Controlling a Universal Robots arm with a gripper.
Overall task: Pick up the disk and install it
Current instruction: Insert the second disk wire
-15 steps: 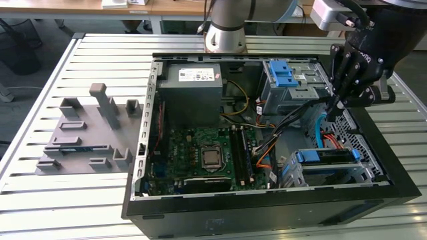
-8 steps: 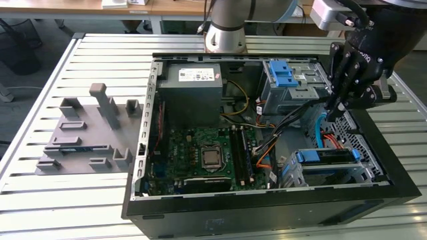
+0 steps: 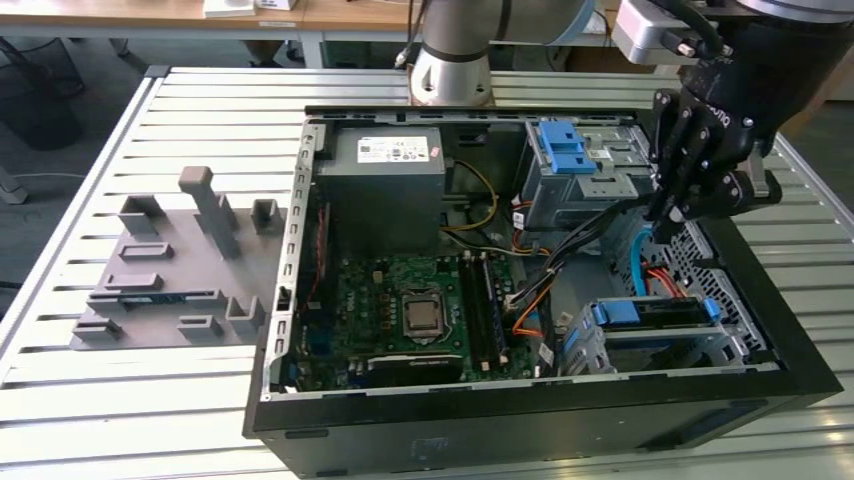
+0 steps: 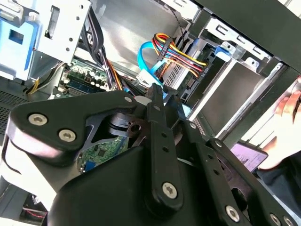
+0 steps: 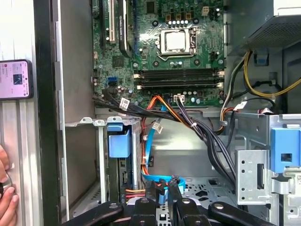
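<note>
Tool [image 3: 677,205] hangs inside the open case [image 3: 400,425], fingers nearly together and holding nothing, near the tabletop's [image 3: 174,400] right edge. Disk [image 3: 647,313] sits in its cage at the case's front corner.

An open computer case [image 3: 534,420] sits on a slatted table [image 3: 120,400]; grey fixture [image 3: 174,270] beside it.

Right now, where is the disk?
In the exterior view the disk sits in a metal cage inside the computer case, on the exterior view's right, nearer the camera than the gripper.
</note>
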